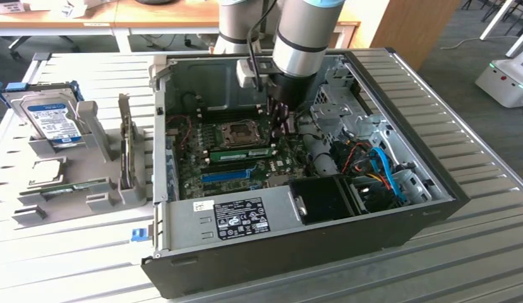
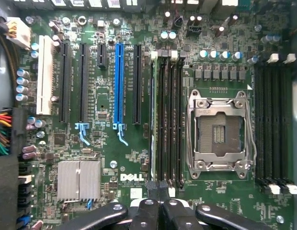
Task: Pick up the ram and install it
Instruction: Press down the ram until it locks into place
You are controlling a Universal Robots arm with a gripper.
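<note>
Green circuit-board stick, the ram (image 1: 240, 153), lying lengthwise along a memory slot on the motherboard (image 1: 194, 165) inside the open computer case (image 1: 430, 208). In the exterior view, located at 6 o'clock of the empty CPU socket (image 1: 240, 131) and at 12 o'clock of the long blue slot (image 1: 226, 175), parallel to both. White stickers visible on its upper face. Fully seated or merely resting in the slot: cannot tell. Grey arm (image 1: 304, 38) entering the case from 12 o'clock in the exterior view, its black tool end hanging just off the 3 o'clock end of the ram. Gripper (image 2: 158, 188) positioned over one end of the bank of black memory slots (image 2: 173, 120) beside the socket. Fingers drawn narrow, tips pressed together, with nothing visible between them. Contact between fingertips and ram: cannot tell. Finned silver heat sink (image 2: 79, 179) on the board, on the far side of the blue slot from the memory bank. Outside the case, at 9 o'clock in the exterior view, grey parts rack (image 1: 89, 123) on the slatted table (image 1: 480, 252). Silver hard drive (image 1: 51, 120) with a blue-and-white label standing upright in the rack at its 12 o'clock end. Second green stick (image 1: 66, 189) lying flat in a rack compartment at 6 o'clock of the drive, well apart from the gripper.
</note>
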